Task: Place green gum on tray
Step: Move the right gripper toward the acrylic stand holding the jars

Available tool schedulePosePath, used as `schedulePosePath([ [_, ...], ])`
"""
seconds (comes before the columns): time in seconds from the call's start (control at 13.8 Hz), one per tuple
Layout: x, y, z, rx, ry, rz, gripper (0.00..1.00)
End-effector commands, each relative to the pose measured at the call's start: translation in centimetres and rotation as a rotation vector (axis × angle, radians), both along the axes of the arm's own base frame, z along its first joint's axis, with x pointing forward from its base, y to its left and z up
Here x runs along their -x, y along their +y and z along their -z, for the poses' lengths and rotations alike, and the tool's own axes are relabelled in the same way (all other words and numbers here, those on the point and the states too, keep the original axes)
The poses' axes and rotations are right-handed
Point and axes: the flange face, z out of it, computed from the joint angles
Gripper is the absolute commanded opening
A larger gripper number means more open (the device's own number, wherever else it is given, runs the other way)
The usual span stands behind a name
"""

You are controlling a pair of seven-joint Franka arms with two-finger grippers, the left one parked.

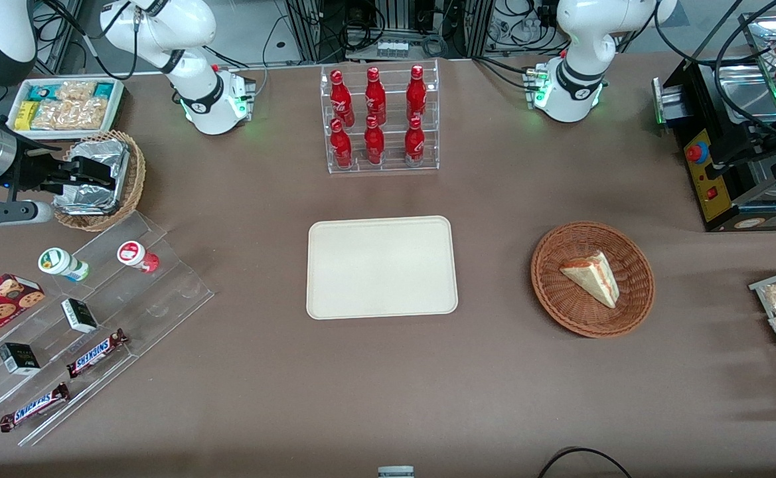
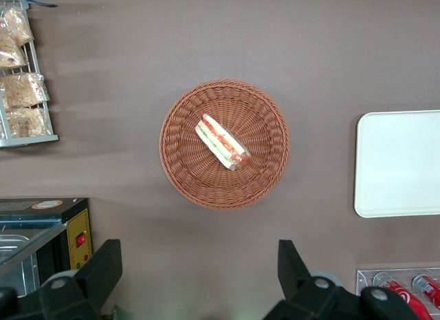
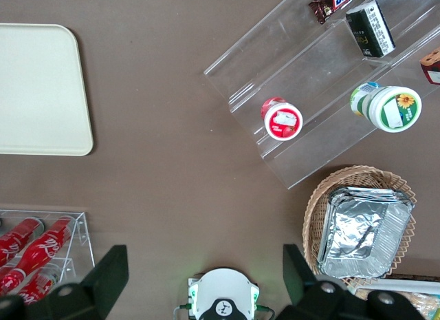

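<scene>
On the clear stepped shelf (image 1: 89,312) at the working arm's end of the counter (image 1: 388,385) sits the green gum (image 1: 62,263), lid tipped up, beside the red gum (image 1: 138,256). Pincer (image 1: 99,171) hovers above the foil-filled wicker basket (image 1: 134,192), farther from the front camera than the gum, fingers spread and empty. Gum's body plainly visible beside its lid; tray (image 1: 382,267) lies well apart toward counter centre.

The word SNICKERS was on two candy bars: one bar (image 1: 97,352) higher on the clear shelf (image 1: 162,292) and another bar (image 1: 34,407) lower down. No other words could be read.
</scene>
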Motion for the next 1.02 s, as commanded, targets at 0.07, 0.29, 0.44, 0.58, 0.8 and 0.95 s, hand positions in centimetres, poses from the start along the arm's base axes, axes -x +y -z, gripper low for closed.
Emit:
schedulePosePath([
  [0.07,-0.2,-0.2,-0.2,0.023,-0.022,-0.011,1.0],
  [0.29,-0.2,-0.5,0.3,0.023,-0.03,-0.007,1.0],
  [0.44,0.2,-0.6,1.1,0.014,-0.05,-0.05,1.0],
  [0.58,1.0,-1.8,2.6,-0.013,-0.068,-0.176,1.0],
  [0.8,2.1,-3.4,4.7,-0.021,-0.122,-0.323,1.0],
  [0.95,2.3,-5.8,6.2,-0.015,-0.146,-0.457,1.0],
])
